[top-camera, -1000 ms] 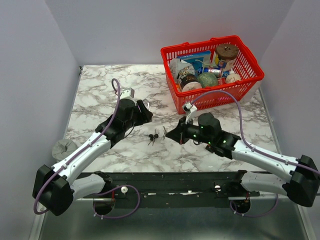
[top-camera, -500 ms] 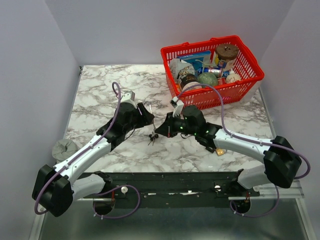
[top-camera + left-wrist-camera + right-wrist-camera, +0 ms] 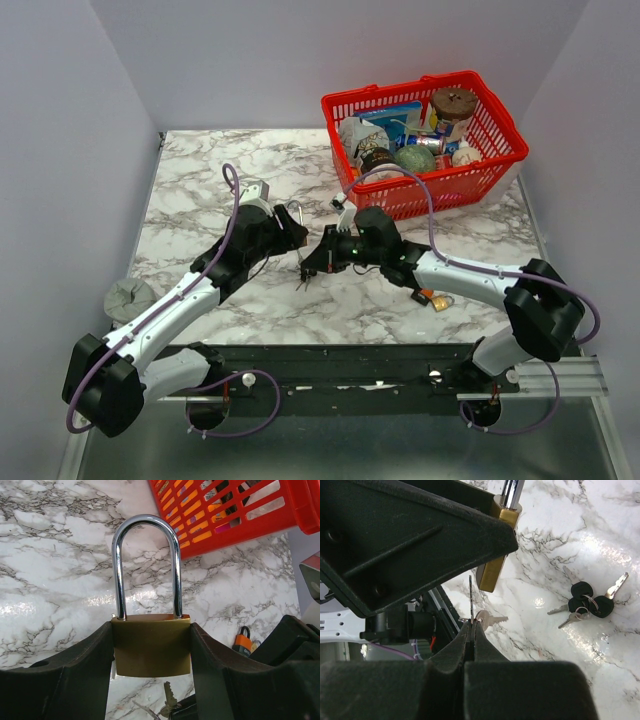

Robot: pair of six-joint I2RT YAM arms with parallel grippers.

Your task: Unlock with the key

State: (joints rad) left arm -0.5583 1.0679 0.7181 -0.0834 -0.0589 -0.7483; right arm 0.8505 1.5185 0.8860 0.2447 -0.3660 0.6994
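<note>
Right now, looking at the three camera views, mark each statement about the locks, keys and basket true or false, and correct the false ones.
1. The left tool grips the brass padlock by its body. True.
2. The padlock's shackle is swung open. False: both of its legs go into the body.
3. The right tool is open and empty. False: it is shut, pinching a silver key.
4. A bunch of black-headed keys lies on the marble table. True.
5. The red basket is empty. False: it holds cans and other items.
</note>
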